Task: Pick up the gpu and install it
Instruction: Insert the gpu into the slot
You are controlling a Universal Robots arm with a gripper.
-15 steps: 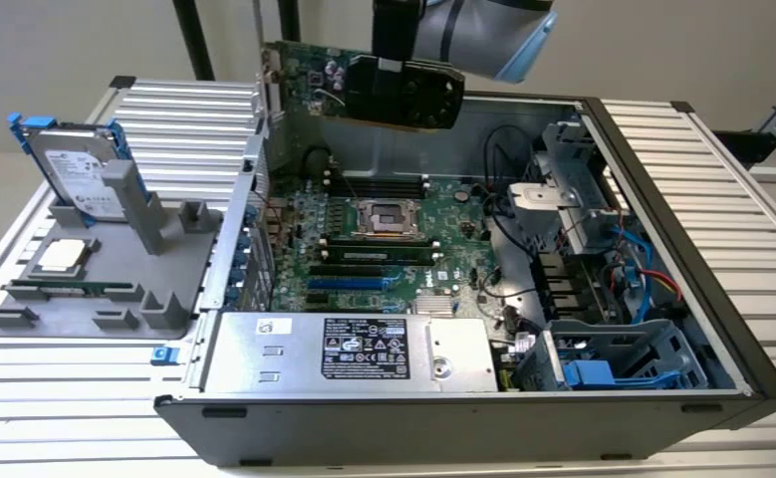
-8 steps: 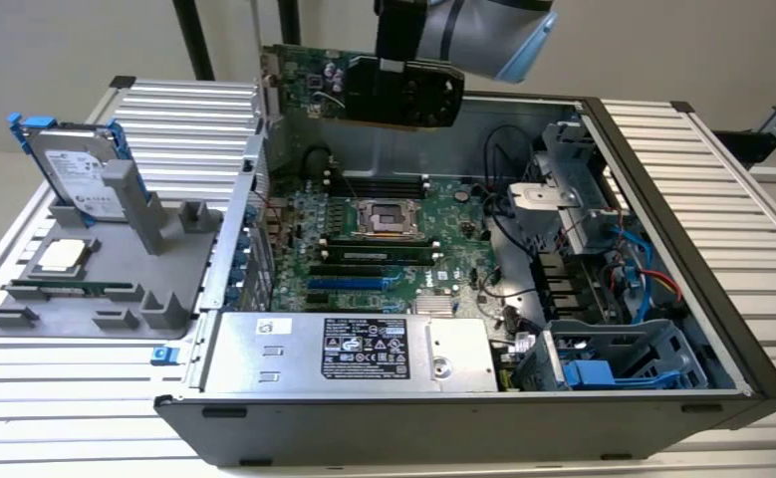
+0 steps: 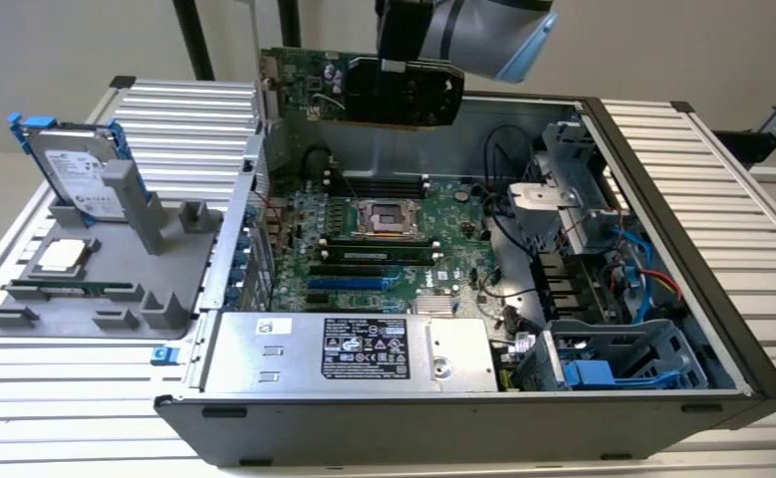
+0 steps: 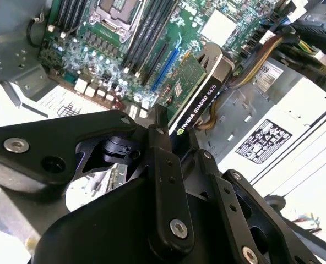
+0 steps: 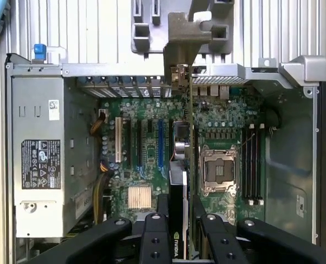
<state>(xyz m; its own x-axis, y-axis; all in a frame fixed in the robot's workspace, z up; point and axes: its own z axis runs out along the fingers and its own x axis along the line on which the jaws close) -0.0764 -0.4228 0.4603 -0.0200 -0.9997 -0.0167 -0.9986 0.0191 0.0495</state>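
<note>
We see the end effector closed on the upper edge of the gpu, holding it in the air above the open computer case. The card is over the middle of the open case and well apart from the motherboard below. The card stands upright with its long edge roughly level. Its black cooler block faces the exterior camera and its silver bracket is at the exterior view's left end. In the second wrist view the black fingers of the end effector sit on either side of the gpu, which hangs over the green board. In the first wrist view we look down the gpu edge-on from the end effector. There it lines up between a blue expansion slot and the processor socket, with the power supply off to one side. The case lies on a slatted counter, toward the exterior view's right edge. Near the counter's edge at the exterior view's left we see a grey holder, and a silver hard drive in a blue frame leans upright in it.
</note>
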